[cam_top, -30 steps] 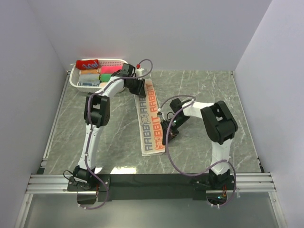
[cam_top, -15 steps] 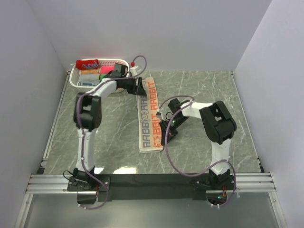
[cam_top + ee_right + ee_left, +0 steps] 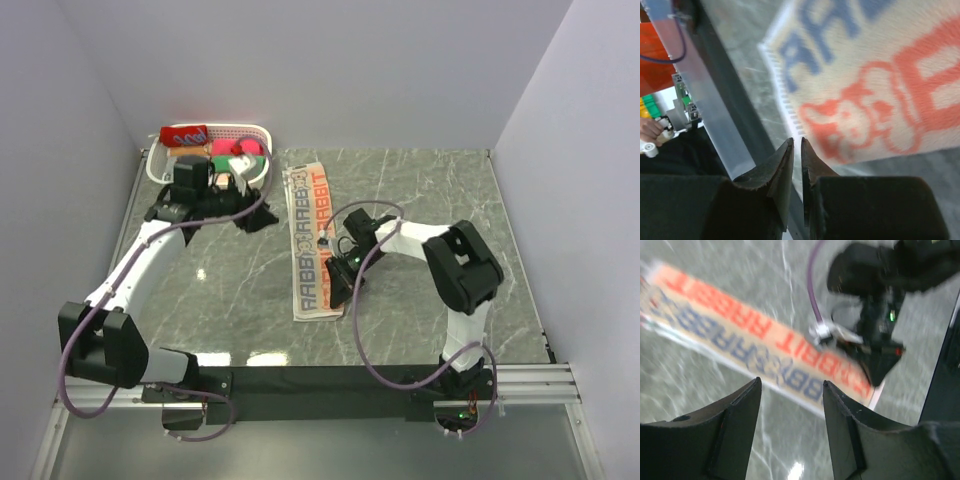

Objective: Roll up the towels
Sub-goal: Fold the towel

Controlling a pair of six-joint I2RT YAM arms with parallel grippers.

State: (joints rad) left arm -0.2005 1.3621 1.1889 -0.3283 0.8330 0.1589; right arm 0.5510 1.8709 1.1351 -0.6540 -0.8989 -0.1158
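Observation:
A cream towel [image 3: 308,235] with orange-red and blue letters lies flat as a long strip in the middle of the table. Over its near end hovers my right gripper [image 3: 335,290]. In the right wrist view its fingertips [image 3: 796,140] stand a thin slit apart with nothing between them, the towel's [image 3: 880,75] fringed end just beyond. My left gripper [image 3: 258,218] is left of the strip's far half, open and empty [image 3: 791,382], looking across the towel [image 3: 765,340]. A red rolled towel [image 3: 185,135] lies in the basket.
A white basket [image 3: 262,130] at the back left holds several rolled cloths, among them green and pink ones. The left arm's elbow [image 3: 100,335] reaches out toward the left wall. A black strip and metal rail [image 3: 320,380] run along the table's near edge.
The left arm has swung left, off the towel's far end, and its jaws have opened. The towel has slid a little left. The right gripper's fingers have parted slightly.

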